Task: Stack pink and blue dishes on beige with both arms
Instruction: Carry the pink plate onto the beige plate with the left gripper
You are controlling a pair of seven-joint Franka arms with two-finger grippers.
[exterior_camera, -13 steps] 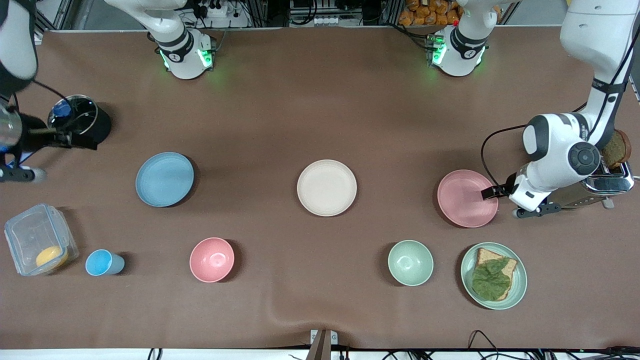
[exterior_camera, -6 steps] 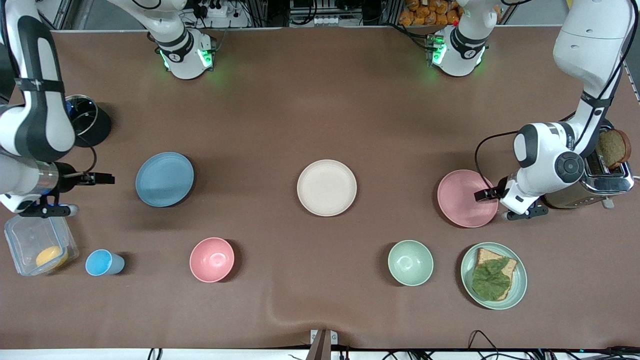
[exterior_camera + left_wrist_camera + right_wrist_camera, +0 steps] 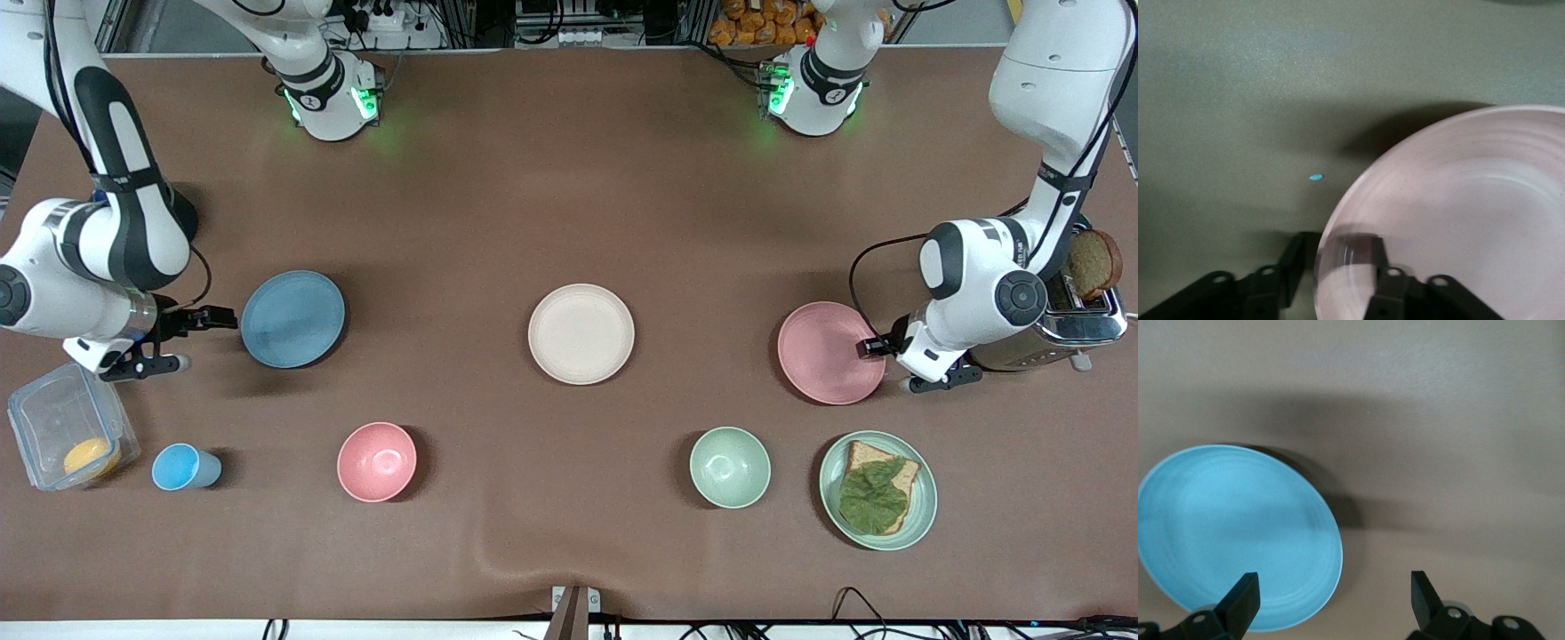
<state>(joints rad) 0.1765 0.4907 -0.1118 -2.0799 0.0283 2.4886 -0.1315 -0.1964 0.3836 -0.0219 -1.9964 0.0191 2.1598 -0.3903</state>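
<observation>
Plates first: pink plate lies toward the left arm's end of the table, blue plate toward the right arm's, beige plate between. Stiff, light, slick-looking; rims offer the only hold. Left gripper is closing on pink's rim; right gripper gapes, empty, beside blue.

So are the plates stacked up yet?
Not yet. The beige plate sits bare mid-table. The left claw has its fingers astride the pink plate rim, closing on it. The right claw is open beside the blue plate. Both plates need lifting and stacking.
</observation>
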